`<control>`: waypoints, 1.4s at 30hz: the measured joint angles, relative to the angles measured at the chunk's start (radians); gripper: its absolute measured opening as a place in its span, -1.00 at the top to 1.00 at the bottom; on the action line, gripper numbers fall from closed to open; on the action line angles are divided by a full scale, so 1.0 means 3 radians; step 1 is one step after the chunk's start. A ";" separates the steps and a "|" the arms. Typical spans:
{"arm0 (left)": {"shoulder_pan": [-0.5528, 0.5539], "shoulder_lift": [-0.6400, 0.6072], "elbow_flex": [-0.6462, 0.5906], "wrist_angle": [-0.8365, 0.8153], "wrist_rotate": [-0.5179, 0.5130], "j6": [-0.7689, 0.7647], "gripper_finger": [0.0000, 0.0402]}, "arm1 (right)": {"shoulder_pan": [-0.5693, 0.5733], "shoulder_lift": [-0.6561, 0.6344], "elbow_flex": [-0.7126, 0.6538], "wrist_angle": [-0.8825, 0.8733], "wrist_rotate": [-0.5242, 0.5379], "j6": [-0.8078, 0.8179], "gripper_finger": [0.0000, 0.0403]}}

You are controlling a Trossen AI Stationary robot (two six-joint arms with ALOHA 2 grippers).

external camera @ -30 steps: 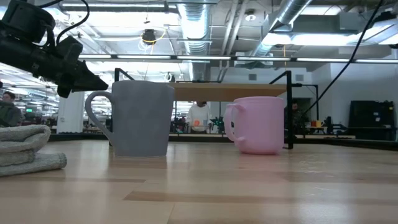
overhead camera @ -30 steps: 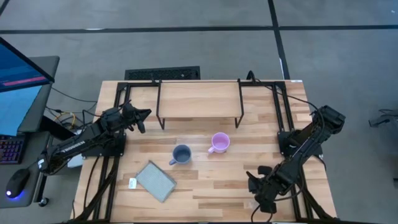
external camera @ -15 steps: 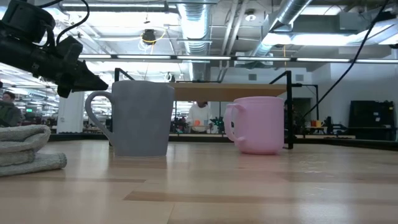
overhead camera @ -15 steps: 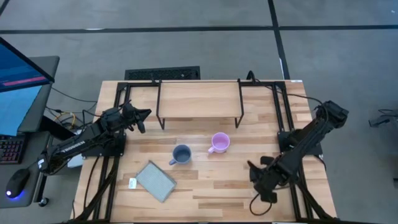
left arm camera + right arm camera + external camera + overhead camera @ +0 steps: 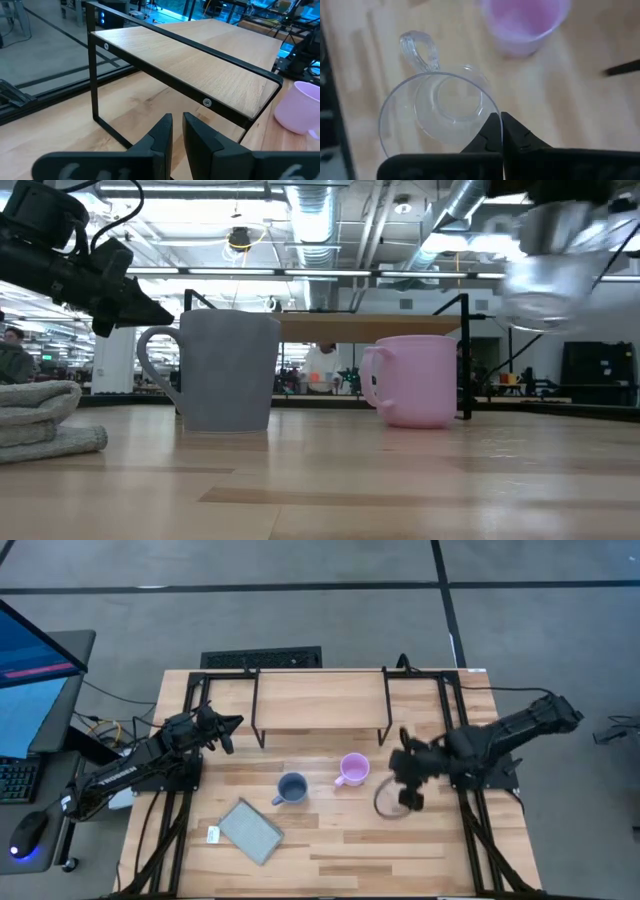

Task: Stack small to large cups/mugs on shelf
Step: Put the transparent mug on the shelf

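A small clear glass cup with a handle is held by my right gripper, in the air just right of the pink-lilac mug. It shows blurred, high at the right, in the low view. The pink-lilac mug and the grey-blue mug stand upright on their bases on the table in front of the shelf. My left gripper waits shut and empty by the shelf's left leg. My right gripper pinches the glass cup's wall at the rim between its two fingers, on the side roughly opposite the handle. One finger looks to be inside and one outside. The cup is lifted clear of the table, its mouth facing the wrist.
A flat grey pad lies at the near left of the table, with a small white tag beside it. The shelf's black frame legs stand on the tabletop. Bare wood lies near the mugs and to the right.
My right gripper has swung from the table's near right corner toward the far edge and the left, up to beside the pink-lilac mug. The glass cup now shows in its hold, high above the table in the low view. The mugs have stayed put.
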 joint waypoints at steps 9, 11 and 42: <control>0.0000 -0.0001 0.0000 0.0000 0.0001 0.0010 0.83 | -0.1067 -0.0113 0.0388 -0.0291 -0.0021 -0.0630 0.99; 0.0000 -0.0001 0.0000 -0.0003 0.0000 0.0010 0.83 | -0.1240 -0.0067 0.0630 -0.0372 -0.0023 -0.0799 0.99; 0.0000 0.0004 0.0000 0.0000 -0.0025 -0.0074 0.83 | -0.2936 0.1980 0.3537 -0.1941 -0.0565 -0.2936 0.99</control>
